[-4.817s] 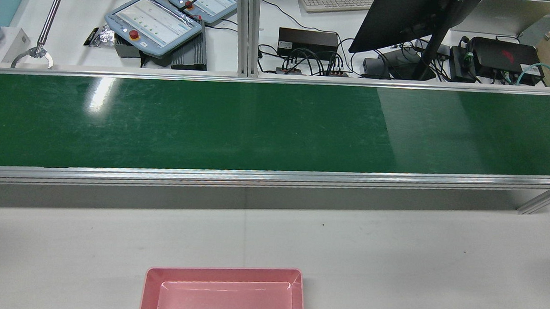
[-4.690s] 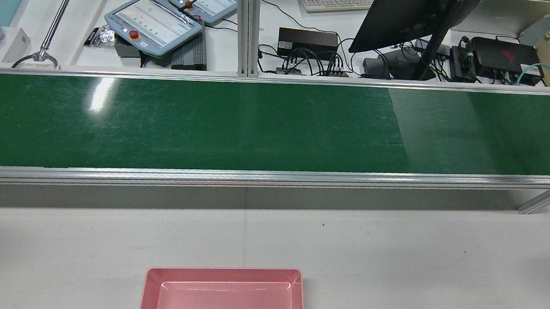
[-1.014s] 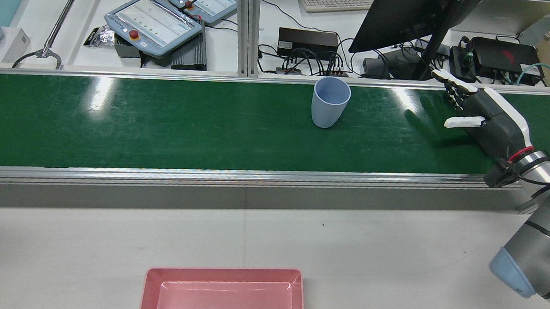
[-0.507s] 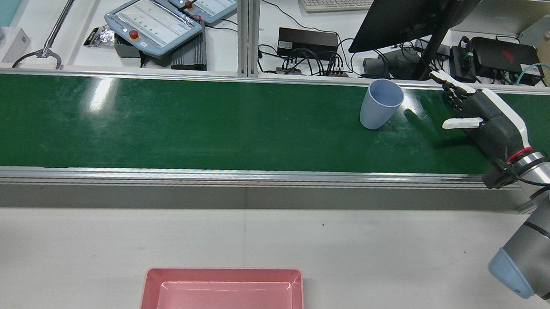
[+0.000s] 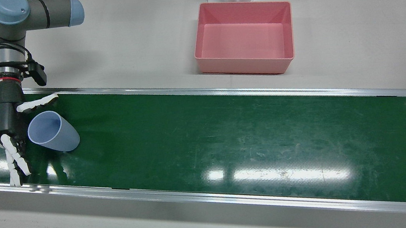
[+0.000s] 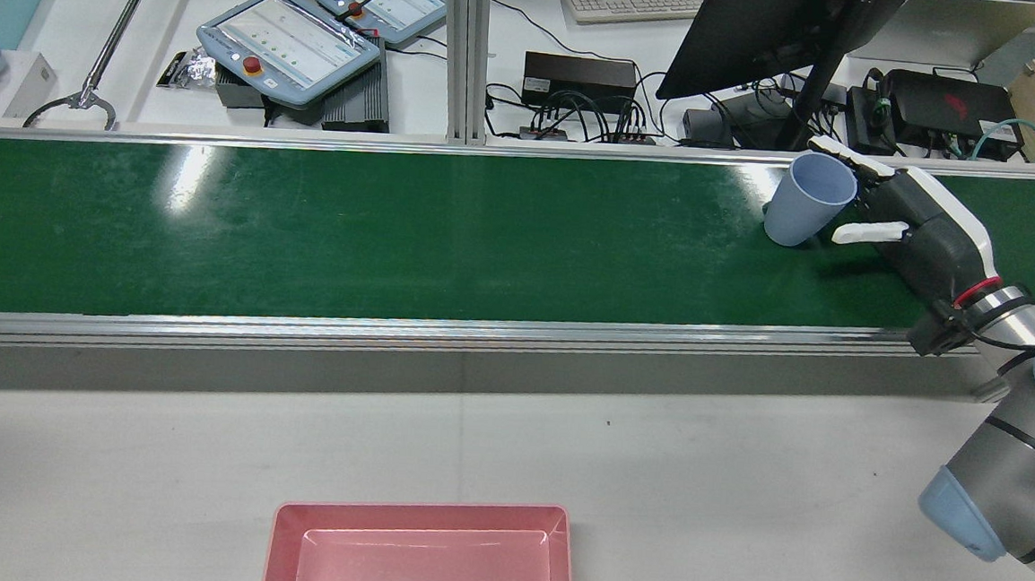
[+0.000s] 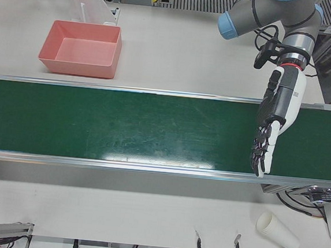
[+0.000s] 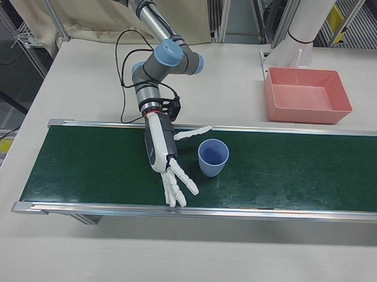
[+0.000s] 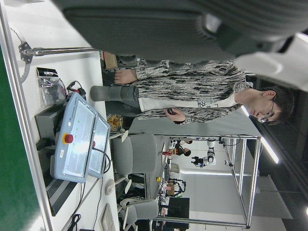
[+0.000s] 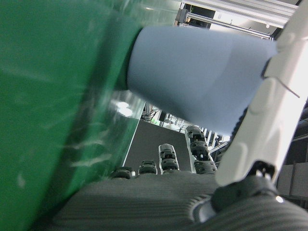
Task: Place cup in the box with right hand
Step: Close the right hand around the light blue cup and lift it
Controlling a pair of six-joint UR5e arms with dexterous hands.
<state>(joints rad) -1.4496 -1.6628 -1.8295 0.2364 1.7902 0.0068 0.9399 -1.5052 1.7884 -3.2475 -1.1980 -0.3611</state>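
Note:
A light blue cup (image 6: 809, 200) stands upright on the green belt (image 6: 395, 229), at the palm of my right hand (image 6: 912, 227). It sits between the thumb and the stretched fingers. The fingers are apart and I cannot tell whether they touch it. The cup (image 5: 53, 132) and right hand (image 5: 7, 121) show in the front view, and cup (image 8: 213, 157) and hand (image 8: 165, 154) in the right-front view. The cup (image 10: 192, 77) fills the right hand view. The empty pink box (image 6: 423, 509) stands on the white table. My left hand (image 7: 276, 119) hangs open over the belt's other end.
Aluminium rails (image 6: 479, 331) edge the belt. Behind it are teach pendants (image 6: 290, 43), a monitor (image 6: 767, 27), a keyboard and cables. A stack of paper cups (image 7: 277, 230) lies on the near table. The box (image 5: 247, 68) sits across the rail from the belt.
The belt was bare at first. The cup then came along it, moving right in the rear view, and now sits at my right hand's palm. The right hand has moved in and down over the belt.

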